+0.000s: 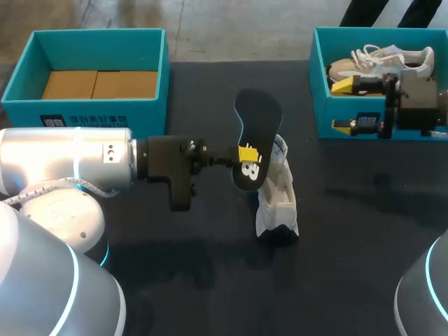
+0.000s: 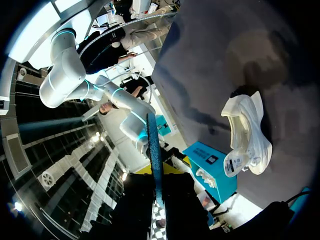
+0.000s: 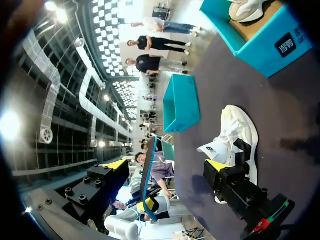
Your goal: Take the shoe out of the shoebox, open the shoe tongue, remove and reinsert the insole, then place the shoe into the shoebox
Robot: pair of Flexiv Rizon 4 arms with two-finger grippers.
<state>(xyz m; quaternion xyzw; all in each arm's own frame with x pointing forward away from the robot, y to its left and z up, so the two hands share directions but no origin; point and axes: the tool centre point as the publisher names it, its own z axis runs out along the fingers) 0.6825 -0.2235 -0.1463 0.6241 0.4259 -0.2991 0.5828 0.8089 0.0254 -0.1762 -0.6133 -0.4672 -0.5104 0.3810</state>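
Insole: the insole point(image 1: 257, 129) is out of the shoe and pinched in my left claw point(image 1: 246, 154), which grips it near its narrower end; the wide end stands up and away from the fingers, clear of everything
Shoe: the white shoe point(image 1: 278, 199) rests on the dark table point(image 1: 350, 210), just under and slightly beyond the left claw's fingertips, touching neither claw
Relation that counts: the insole hangs just above the shoe, tilted up on end, and its long axis runs roughly in line with the shoe's; I judge the next move to be lowering it along that line into the opening
Left claw: pressed onto the insole from both faces, one yellow tip showing on the near face in the head view, the wrist view showing the insole edge-on between the fingers
Right claw: my right claw point(image 1: 343, 106) is spread wide with nothing between its fingers, well apart from the shoe, level with the front wall of the right shoebox point(image 1: 364, 129)
Nearer arm: the left, by far
Boxes: the right shoebox holds a second shoe point(image 1: 381, 59); the left shoebox point(image 1: 84, 110) sits behind my left arm and has no shoe in it
Print: a white logo on the insole beside my fingertip, a white label on the shoe's tongue, white printed panels on both box fronts; I leave them unread
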